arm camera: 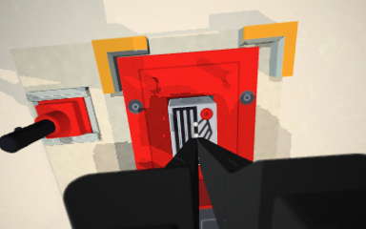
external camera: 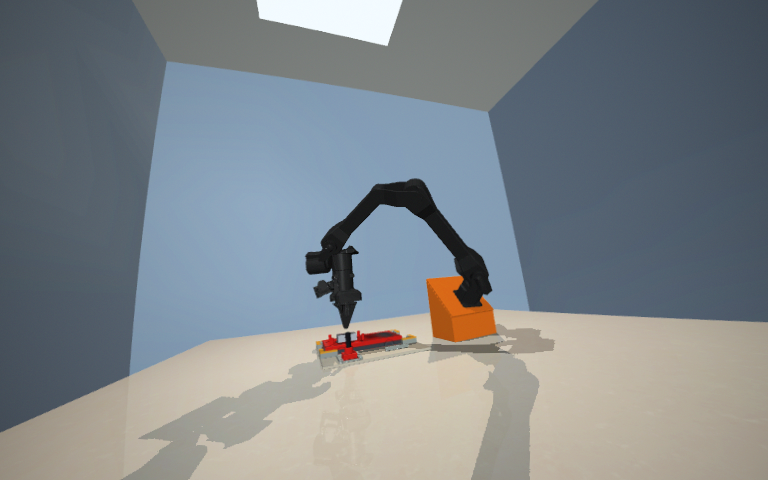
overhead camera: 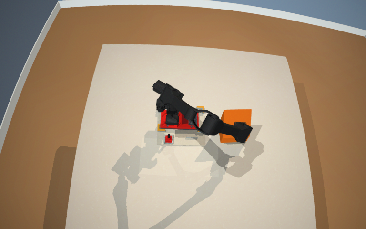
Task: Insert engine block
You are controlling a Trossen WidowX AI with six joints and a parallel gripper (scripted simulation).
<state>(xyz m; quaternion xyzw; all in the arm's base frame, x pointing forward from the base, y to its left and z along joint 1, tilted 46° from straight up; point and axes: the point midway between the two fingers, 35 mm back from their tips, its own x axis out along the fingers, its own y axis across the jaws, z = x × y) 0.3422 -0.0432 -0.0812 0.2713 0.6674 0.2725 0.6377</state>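
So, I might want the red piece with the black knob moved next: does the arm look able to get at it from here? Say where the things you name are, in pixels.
Probably yes: the gripper (external camera: 346, 327) (arm camera: 195, 144) is shut with nothing in it, and the red piece (overhead camera: 168, 139) (external camera: 350, 354) (arm camera: 76, 116) stands uncovered beside the car body (overhead camera: 163, 126) (external camera: 376, 341) (arm camera: 191, 57).

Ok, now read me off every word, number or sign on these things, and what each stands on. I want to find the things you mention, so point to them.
No words or numbers can be read.
Engine block (external camera: 340, 337) (arm camera: 184, 126): only stripes and a red dot, no letters.
Dark patch (arm camera: 208, 223) on the car body (overhead camera: 184, 124) (external camera: 380, 340) (arm camera: 191, 72): a pale outline, mostly cut off, cannot be read.
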